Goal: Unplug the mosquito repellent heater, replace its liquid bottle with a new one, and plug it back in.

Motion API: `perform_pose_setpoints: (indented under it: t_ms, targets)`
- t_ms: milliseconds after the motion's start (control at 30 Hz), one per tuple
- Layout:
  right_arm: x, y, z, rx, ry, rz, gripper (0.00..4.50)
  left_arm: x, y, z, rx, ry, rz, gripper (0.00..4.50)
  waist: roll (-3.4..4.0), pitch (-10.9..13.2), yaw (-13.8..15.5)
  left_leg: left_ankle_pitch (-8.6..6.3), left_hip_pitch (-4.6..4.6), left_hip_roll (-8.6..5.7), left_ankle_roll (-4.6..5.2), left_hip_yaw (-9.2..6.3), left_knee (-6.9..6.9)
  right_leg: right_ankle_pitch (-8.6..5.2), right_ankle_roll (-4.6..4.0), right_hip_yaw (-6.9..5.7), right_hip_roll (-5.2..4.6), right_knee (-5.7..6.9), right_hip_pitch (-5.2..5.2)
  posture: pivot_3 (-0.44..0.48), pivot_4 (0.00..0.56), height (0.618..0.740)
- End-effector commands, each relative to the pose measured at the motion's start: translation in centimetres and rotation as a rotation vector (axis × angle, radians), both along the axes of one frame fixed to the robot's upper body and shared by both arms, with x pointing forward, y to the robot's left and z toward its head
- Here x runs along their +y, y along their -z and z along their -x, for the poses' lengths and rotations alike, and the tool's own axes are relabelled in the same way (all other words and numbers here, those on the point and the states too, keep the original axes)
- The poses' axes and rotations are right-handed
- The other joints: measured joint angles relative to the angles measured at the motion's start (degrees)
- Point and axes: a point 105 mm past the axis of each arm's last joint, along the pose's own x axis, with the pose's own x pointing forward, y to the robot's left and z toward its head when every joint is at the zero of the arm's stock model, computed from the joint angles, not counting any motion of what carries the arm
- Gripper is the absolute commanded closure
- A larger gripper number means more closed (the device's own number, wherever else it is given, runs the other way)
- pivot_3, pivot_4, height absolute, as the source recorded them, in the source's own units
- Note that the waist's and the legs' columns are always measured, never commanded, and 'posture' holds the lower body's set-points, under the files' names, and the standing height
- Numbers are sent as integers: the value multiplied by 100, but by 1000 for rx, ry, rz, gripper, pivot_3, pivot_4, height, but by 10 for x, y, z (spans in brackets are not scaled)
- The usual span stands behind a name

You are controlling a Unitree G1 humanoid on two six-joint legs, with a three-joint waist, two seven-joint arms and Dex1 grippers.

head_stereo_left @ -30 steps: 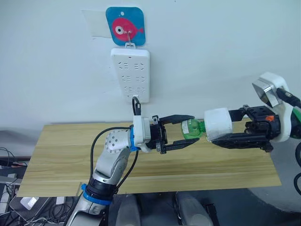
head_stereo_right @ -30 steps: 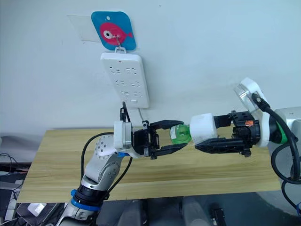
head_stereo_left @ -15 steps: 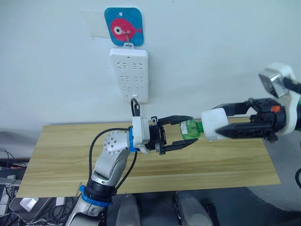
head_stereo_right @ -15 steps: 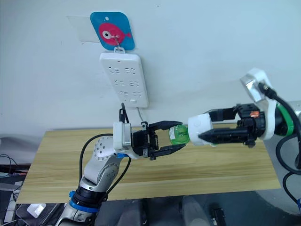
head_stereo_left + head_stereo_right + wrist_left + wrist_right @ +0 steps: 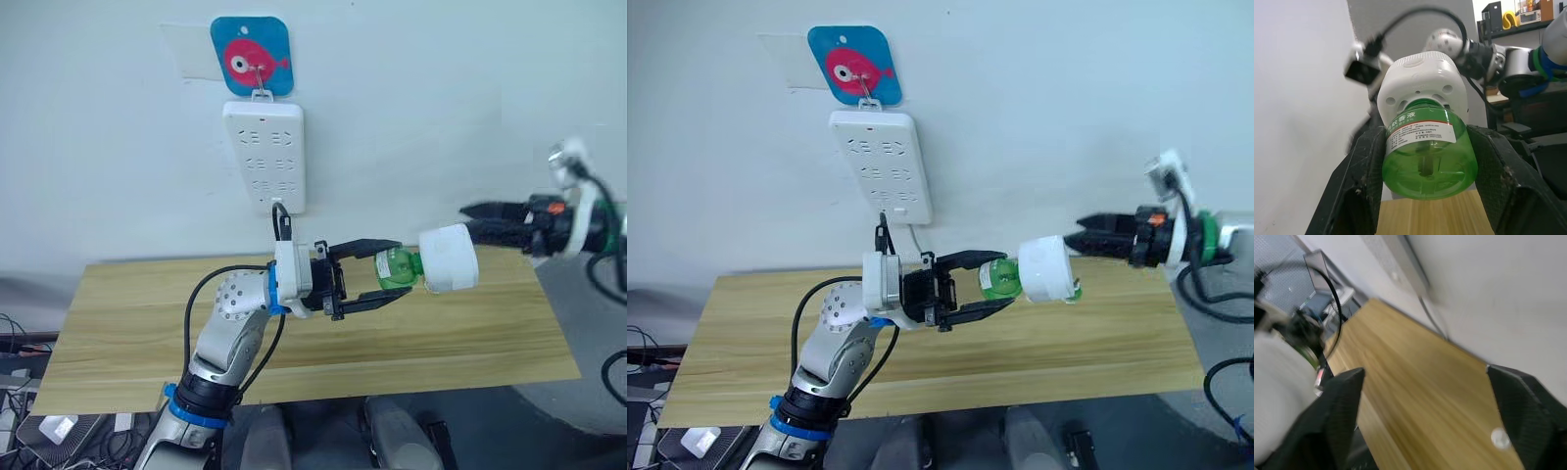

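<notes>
My left gripper (image 5: 380, 281) is shut on a green liquid bottle (image 5: 396, 267), held level above the wooden table (image 5: 147, 323). The white mosquito repellent heater (image 5: 449, 258) sits on the bottle's neck at its right end. In the left wrist view the bottle (image 5: 1426, 156) is pressed between both fingers, with the heater (image 5: 1422, 83) beyond it. My right gripper (image 5: 475, 211) is open, just right of the heater, slightly farther back and not touching it. Its two fingers (image 5: 1337, 411) stand wide apart in the right wrist view.
A long white power strip (image 5: 263, 157) hangs on the wall from a blue hook plate with a red fish (image 5: 250, 57), above and behind my left gripper. A thin cable (image 5: 919, 240) drops from it toward the table's back edge.
My right gripper let go of the heater and drew back to the right. The heater stays on the bottle in my left gripper, which has not moved.
</notes>
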Motion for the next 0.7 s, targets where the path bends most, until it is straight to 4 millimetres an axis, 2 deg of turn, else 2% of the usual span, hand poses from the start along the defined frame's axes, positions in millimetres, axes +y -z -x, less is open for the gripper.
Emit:
perform_pose_setpoints:
  t_ms: [33, 133, 300, 500, 700]
  targets:
    - [5, 2, 1, -63, -46, 22, 1659, -1, -13, 8, -45, 22, 31, 2274, 0, 0, -4, 0, 0, 0, 0, 0, 0, 0, 0, 0, 0, 0, 0, -211, 220, 740]
    - [14, 12, 2, -36, -77, -1, 2731, -1, -14, 8, -42, 16, 32, 2274, 0, 0, -17, 0, 2, 0, 0, -1, -3, 0, 0, 1, 0, 5, 1, -203, 227, 740]
    - [30, 15, 23, 25, -167, -38, 4460, 0, -16, 4, -25, -9, 46, 2274, -1, 1, 8, 0, 4, 0, 0, -7, -2, 0, 0, -3, 2, 5, 9, -199, 236, 740]
    - [42, 8, 43, 76, -230, -93, 4460, -2, -17, 4, -20, -11, 60, 2274, -2, 2, 8, 0, 3, -1, 1, -9, -3, 0, 0, -5, 2, 2, 13, -206, 240, 740]
    - [53, -13, 83, 155, -382, -146, 4460, -1, -10, -5, -6, -54, 46, 2274, -4, 3, 9, -1, 4, -2, 2, -8, -5, 0, 0, -2, 2, 1, 14, -207, 248, 740]
